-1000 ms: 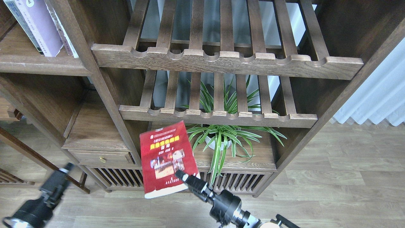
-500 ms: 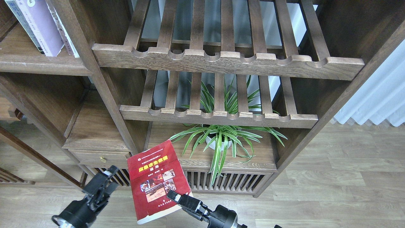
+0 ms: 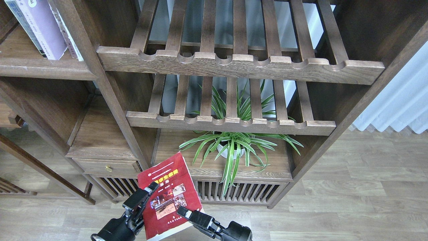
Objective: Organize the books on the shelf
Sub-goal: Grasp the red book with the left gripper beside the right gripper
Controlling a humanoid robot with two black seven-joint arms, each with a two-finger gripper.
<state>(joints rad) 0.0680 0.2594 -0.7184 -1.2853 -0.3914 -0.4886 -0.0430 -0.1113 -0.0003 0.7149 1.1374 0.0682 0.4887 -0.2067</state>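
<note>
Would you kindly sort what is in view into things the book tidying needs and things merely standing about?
Needed: red book, right claw, left claw, lilac book, solid shelf.
Standing about: potted plant, slatted racks, small drawer.

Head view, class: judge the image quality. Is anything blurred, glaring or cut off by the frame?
Head view: sharp throughout, lit evenly, no glare; the red book has crisp edges but its title print is too small to read; the bottom edge crops the book and both arms.
</note>
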